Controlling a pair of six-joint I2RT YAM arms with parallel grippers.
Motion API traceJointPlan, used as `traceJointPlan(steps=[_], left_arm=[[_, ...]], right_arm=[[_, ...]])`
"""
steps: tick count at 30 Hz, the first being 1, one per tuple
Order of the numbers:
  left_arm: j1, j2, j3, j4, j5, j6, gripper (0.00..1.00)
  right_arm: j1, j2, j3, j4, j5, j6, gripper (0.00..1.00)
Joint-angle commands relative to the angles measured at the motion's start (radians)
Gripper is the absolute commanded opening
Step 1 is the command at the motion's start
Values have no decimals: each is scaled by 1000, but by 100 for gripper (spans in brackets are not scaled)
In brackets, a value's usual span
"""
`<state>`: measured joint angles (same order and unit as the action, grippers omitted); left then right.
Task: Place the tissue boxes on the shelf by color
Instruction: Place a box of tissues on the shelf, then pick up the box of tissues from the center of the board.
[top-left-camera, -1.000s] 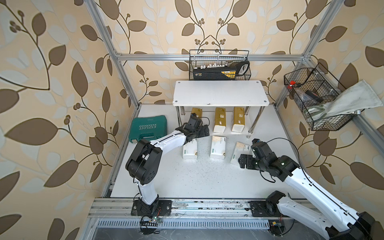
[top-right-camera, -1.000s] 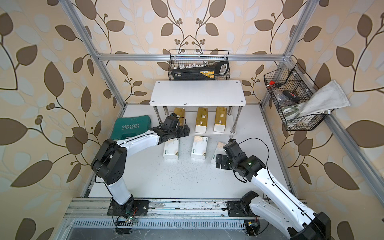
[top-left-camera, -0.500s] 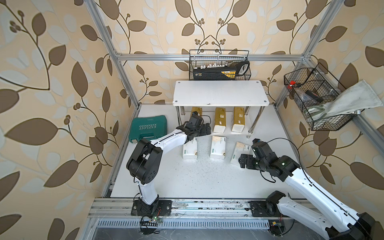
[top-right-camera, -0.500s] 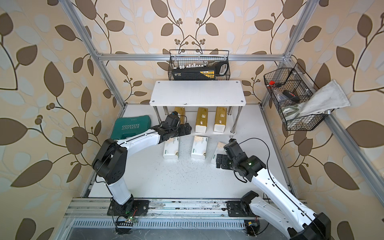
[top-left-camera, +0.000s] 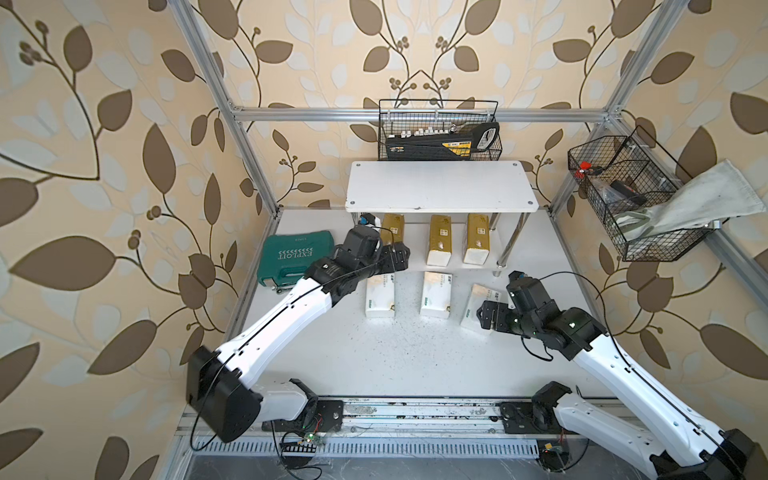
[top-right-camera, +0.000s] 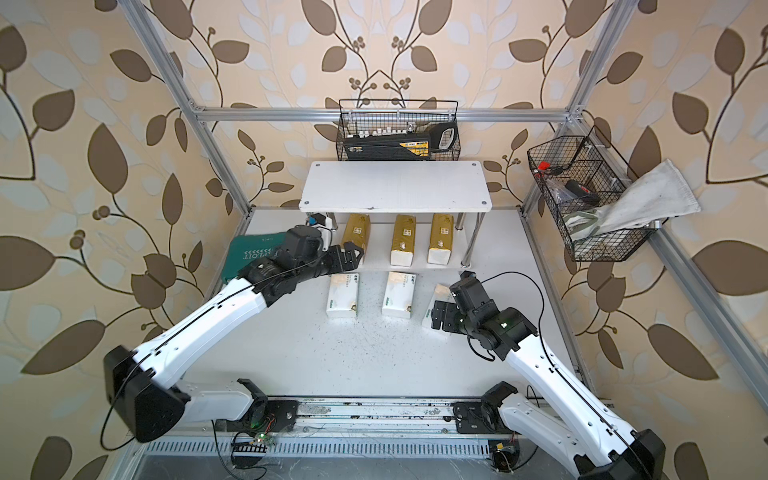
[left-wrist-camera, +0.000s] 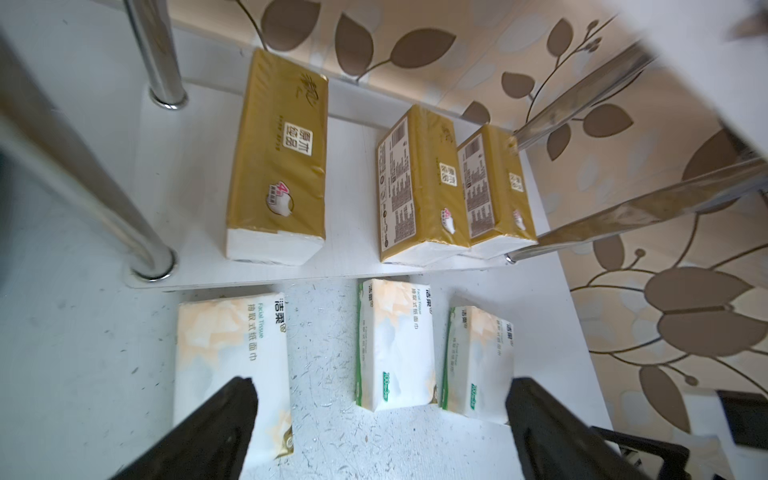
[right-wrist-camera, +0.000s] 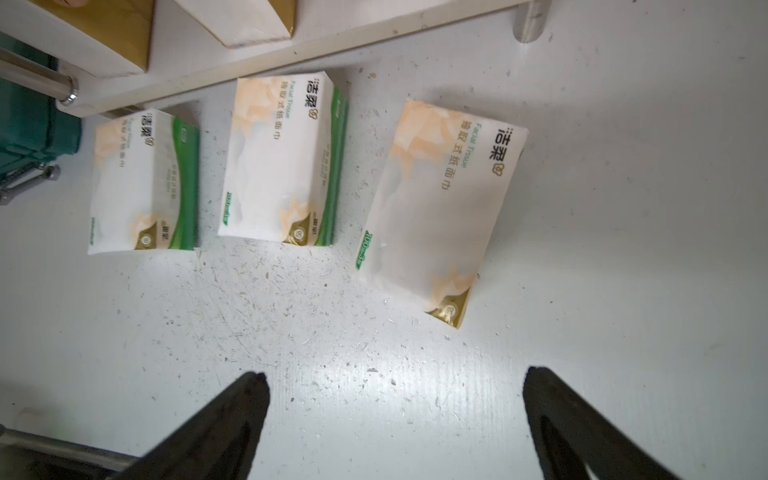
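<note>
Progress: about half done, as I judge.
Gold packs (top-left-camera: 440, 239): all three lie on the lower board of the shelf (top-left-camera: 440, 185).
White packs (top-left-camera: 436, 295): three on the table (top-left-camera: 374, 357) just before the shelf; upper board is bare.
Left gripper (left-wrist-camera: 378, 382): fingers spread, empty, near leftmost white pack.
Right gripper (right-wrist-camera: 390, 376): fingers spread, empty, near skewed white pack.
</note>
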<state>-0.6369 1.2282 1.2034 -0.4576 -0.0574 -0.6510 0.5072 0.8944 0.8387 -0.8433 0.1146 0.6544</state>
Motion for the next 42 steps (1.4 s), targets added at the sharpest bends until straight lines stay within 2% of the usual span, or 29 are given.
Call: traceJointPlan(steps=[1,6,10,13,19,26,31,42], left_arm=[[-9,-122,-33,-192,-100,23,99],[-9,-248,-120,-338,-157,-41,99],[-9,-310,-226,-340,-128,-100,99],[-10,-326,-283,-313,-93,-127,99],[-9,-285,-314,-273,-37,-132,99],[-14,-240,-327,-225,11,-136,99],[-18,-234,-335,-203,22,-144,99],[-22,-233,-337,-193,24,-144,99]], right_arm=[[-5,24,57,4,-36,24,99],[-5,45,54,7,-11,26,99],[-5,51,-10,17,58,67,99],[-5,77,-67,62,59,116,99],[-4,180,-96,181,20,159,99],[-4,313,-69,240,40,174,99],[-5,367,-67,253,82,186,99],[-4,501,-80,318,77,179,99]])
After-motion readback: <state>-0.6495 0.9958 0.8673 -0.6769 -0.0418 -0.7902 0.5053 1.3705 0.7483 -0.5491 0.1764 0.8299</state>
